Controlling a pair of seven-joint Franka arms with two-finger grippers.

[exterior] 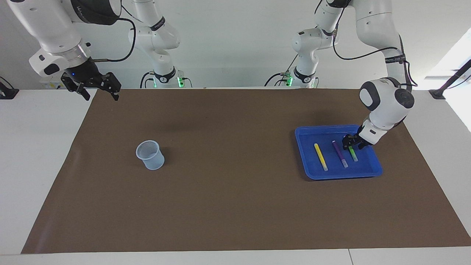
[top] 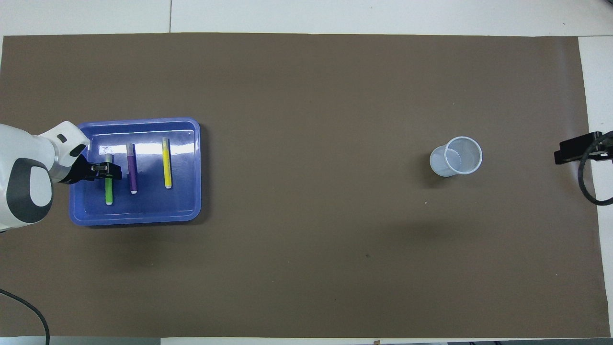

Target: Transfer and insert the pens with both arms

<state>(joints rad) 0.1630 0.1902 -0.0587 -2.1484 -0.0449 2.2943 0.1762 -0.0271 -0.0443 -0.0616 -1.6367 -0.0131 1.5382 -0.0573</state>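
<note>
A brown mat [exterior: 235,191] covers most of a white table [exterior: 33,165], and two glossy white robot arms work over it. The left arm [exterior: 384,103] bends down to a blue tray [exterior: 305,162] that lies toward its own end of the table; the right arm [exterior: 55,36] waits, raised above the mat's edge at its own end of the table.

In the tray lie three slim marker pens, side by side and roughly parallel, none touching another. The yellow pen [exterior: 320,156] lies nearest the middle of the table, the purple pen [exterior: 340,154] is between the other two, and the green pen [exterior: 353,154] is nearest the table's end. Each has a coloured barrel and a whitish end; in the overhead view the small white tips point toward the robots.

The left gripper [exterior: 350,144] is down in the tray at the green pen, at the part of the barrel farther from the robots, a finger on either side of it. The fingers have not yet closed on the pen. The pen lies flat on the tray floor.

The right gripper [exterior: 98,89] holds nothing, its fingers spread wide.

A clear plastic cup [exterior: 150,154] stands upright on the mat, well apart from the tray, toward the right arm's end of the table.
</note>
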